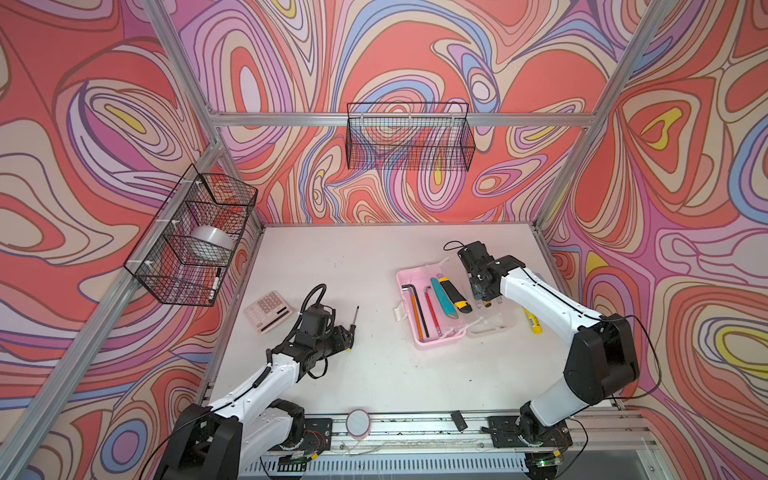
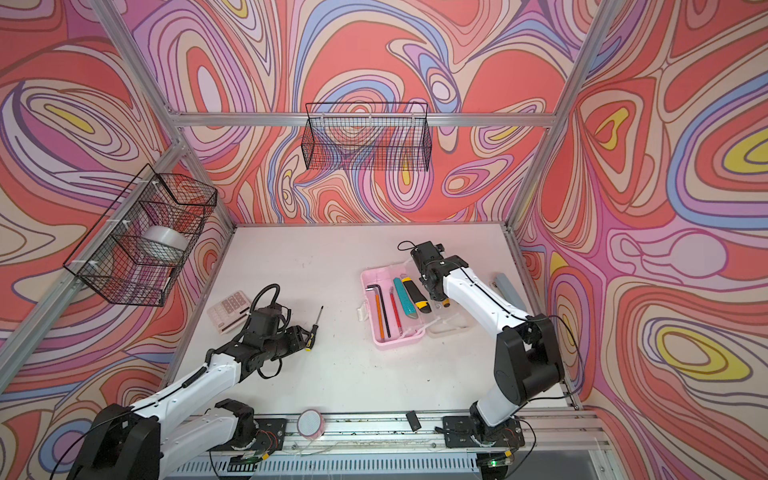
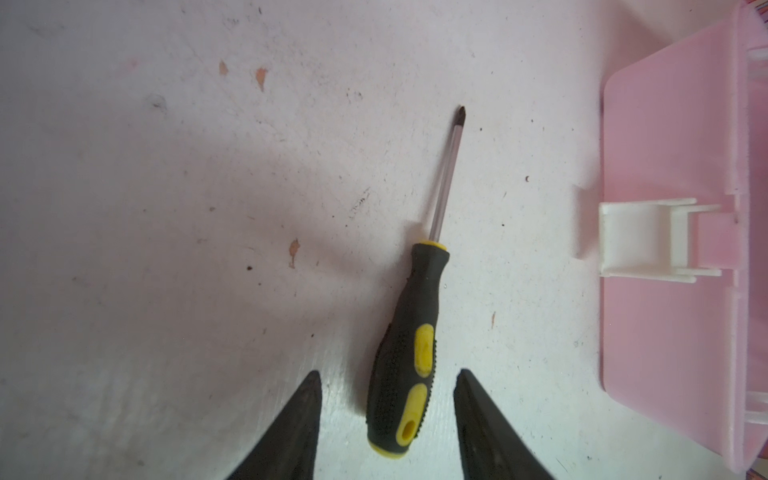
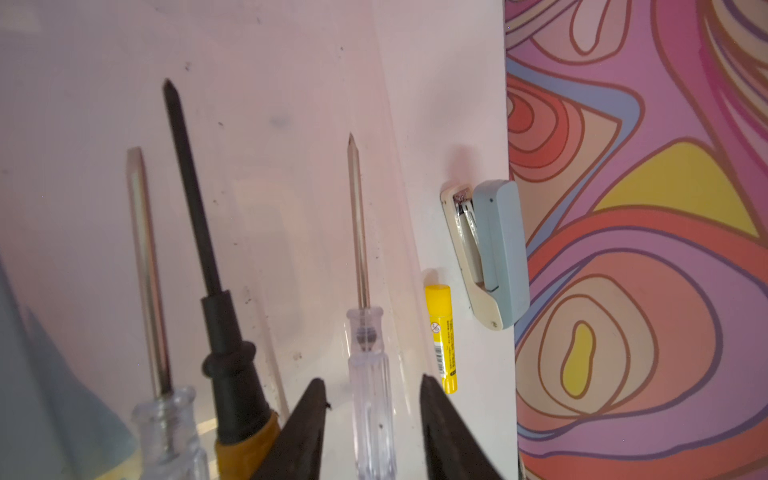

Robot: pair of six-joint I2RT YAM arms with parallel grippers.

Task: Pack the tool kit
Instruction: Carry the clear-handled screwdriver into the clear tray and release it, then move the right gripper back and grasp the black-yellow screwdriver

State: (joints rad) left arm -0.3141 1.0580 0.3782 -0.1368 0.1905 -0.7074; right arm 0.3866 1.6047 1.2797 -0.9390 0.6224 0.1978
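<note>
The tool kit's pink case (image 1: 428, 338) lies open on the table, its translucent lid (image 1: 494, 322) folded out to the right. A hex key (image 1: 417, 301), a teal tool (image 1: 443, 297) and a black-yellow utility knife (image 1: 455, 294) lie in the tray. My right gripper (image 4: 372, 378) hangs open over the lid, its jaws either side of a clear-handled screwdriver (image 4: 365, 332) with gaps on both sides. A black-orange screwdriver (image 4: 232, 365) lies beside that one. My left gripper (image 3: 388, 372) is open astride the handle of a black-yellow screwdriver (image 3: 415, 299) lying on the table left of the case (image 3: 673, 124).
A calculator (image 1: 270, 309) sits behind my left arm. A yellow glue stick (image 4: 442, 336) and a grey-blue stapler (image 4: 492, 253) lie by the right wall. Wire baskets hang on the left wall (image 1: 166, 266) and the back wall (image 1: 409, 137). A pink round disc (image 1: 358, 422) rests on the front rail.
</note>
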